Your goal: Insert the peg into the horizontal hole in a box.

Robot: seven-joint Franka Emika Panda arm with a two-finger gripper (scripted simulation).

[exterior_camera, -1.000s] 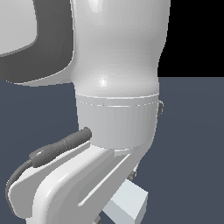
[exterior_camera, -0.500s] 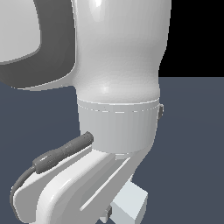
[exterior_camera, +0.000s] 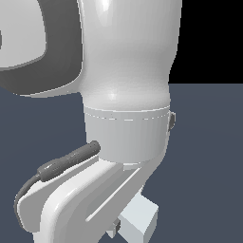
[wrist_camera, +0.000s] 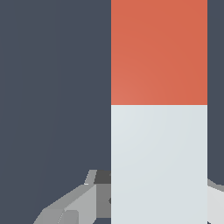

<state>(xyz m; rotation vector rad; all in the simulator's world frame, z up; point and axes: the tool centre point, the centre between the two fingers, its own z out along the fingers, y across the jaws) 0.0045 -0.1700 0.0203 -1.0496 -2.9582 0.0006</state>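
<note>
The wrist view is filled by the peg [wrist_camera: 159, 109], a wide square bar with a red part [wrist_camera: 159, 52] and a white part [wrist_camera: 159, 162]. My gripper [wrist_camera: 159, 199] straddles the white part. One grey finger [wrist_camera: 87, 199] lies against one long side, and a sliver of the other finger [wrist_camera: 215, 197] shows on the opposite side, so it looks shut on the peg. The box and its hole are out of view. In the exterior view the arm's white links [exterior_camera: 128, 95] block most of the view, and only the peg's white end and a bit of the gripper show at the bottom.
A dark grey-blue floor [wrist_camera: 52, 87] lies around the peg. In the exterior view a grey cable [exterior_camera: 66, 163] runs along the arm's lower link, and the white part of the peg [exterior_camera: 138, 218] shows at the bottom.
In the exterior view the arm sank a little over the first half second, then edged slightly back up. The wrist view has no earlier frame.
</note>
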